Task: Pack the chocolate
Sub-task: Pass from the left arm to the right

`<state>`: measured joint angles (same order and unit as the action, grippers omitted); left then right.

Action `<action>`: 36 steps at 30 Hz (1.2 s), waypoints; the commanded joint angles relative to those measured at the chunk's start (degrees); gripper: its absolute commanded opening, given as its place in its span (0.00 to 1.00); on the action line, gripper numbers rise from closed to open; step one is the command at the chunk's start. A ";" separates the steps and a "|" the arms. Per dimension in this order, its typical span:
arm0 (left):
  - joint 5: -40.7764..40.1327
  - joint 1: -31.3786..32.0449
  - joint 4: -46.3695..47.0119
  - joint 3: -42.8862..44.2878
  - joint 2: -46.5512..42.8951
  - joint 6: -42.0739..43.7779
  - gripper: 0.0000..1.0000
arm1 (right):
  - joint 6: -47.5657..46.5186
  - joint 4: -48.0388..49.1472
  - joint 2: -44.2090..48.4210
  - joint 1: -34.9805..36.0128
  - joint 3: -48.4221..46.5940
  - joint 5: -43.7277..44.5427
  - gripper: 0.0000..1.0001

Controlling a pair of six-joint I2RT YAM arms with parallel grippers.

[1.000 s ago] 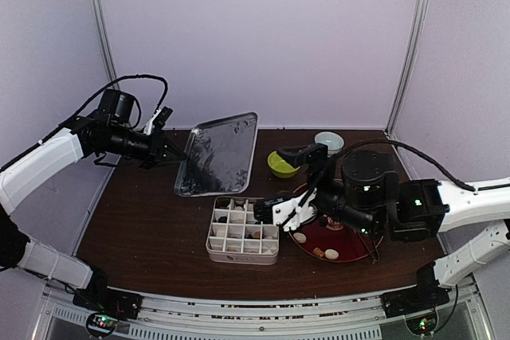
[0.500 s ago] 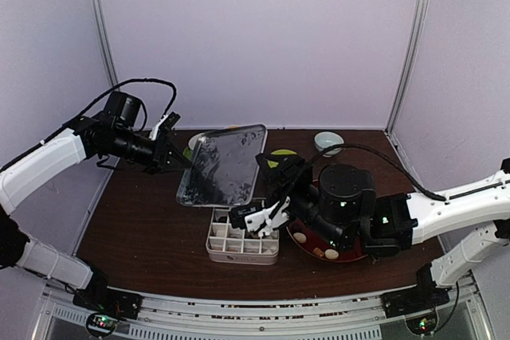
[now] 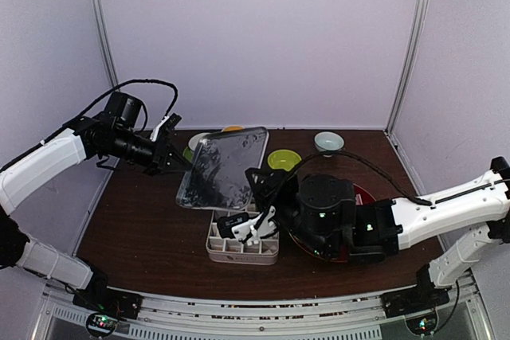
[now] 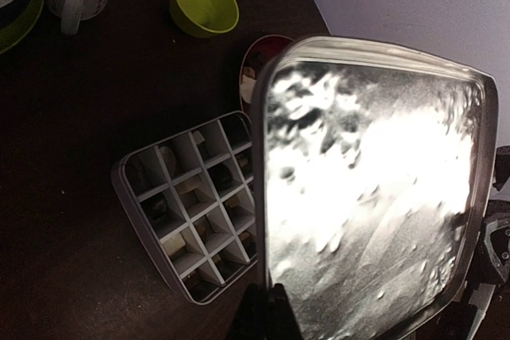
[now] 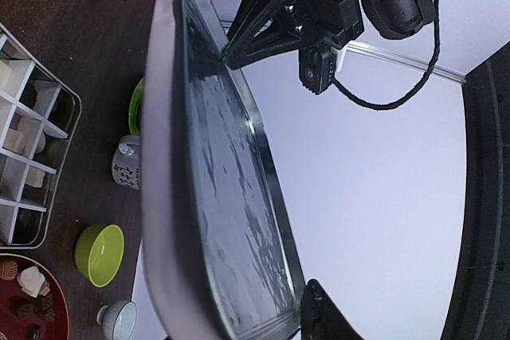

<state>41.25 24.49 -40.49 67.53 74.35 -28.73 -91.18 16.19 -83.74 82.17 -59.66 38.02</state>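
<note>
My left gripper [image 3: 177, 163] is clamped on one edge of the metal lid [image 3: 223, 166] and holds it tilted up on its side above the back of the divided box [image 4: 143, 232]. The lid is thin, shiny sheet metal, so I judge it slick and likely to swing in that single edge pinch.

My right gripper [image 3: 253, 228] is high over the box, close to the lid's lower edge. Its wrist view is crossed by the lid, with one dark finger showing at the bottom. Its fingers are partly open and closing, not yet closed on anything.

The chocolate [image 5: 30, 280] lies in two places. Some pieces sit in cells of the box, and a few loose ones rest on the red plate [image 5: 62, 308] just to the right of it. A green bowl [image 4: 205, 3] stands further back.

I expect each piece to be light and firm, but easy to scuff or dent, and the rounds and ovals likely to squirt out sideways. I would take cubes across two flat faces and ovals across the narrow middle, closing only until the piece stops shifting. The box walls are close, so I would lower a piece straight down into a cell.
</note>
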 commanded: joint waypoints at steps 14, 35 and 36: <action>0.92 0.23 7.77 -0.84 -3.55 -1.36 0.48 | 1.69 -1.38 1.17 0.98 -1.07 0.70 0.16; -8.54 0.29 20.54 -2.65 -24.11 4.86 0.84 | 41.83 -25.10 10.45 -2.92 -8.18 -21.72 0.06; -8.77 0.22 20.70 -2.60 -24.55 5.18 0.85 | 44.98 -26.54 10.97 -4.04 -9.02 -24.35 0.06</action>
<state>34.20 24.49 -26.11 66.08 51.99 -26.55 -63.13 -3.66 -76.31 81.41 -63.90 24.75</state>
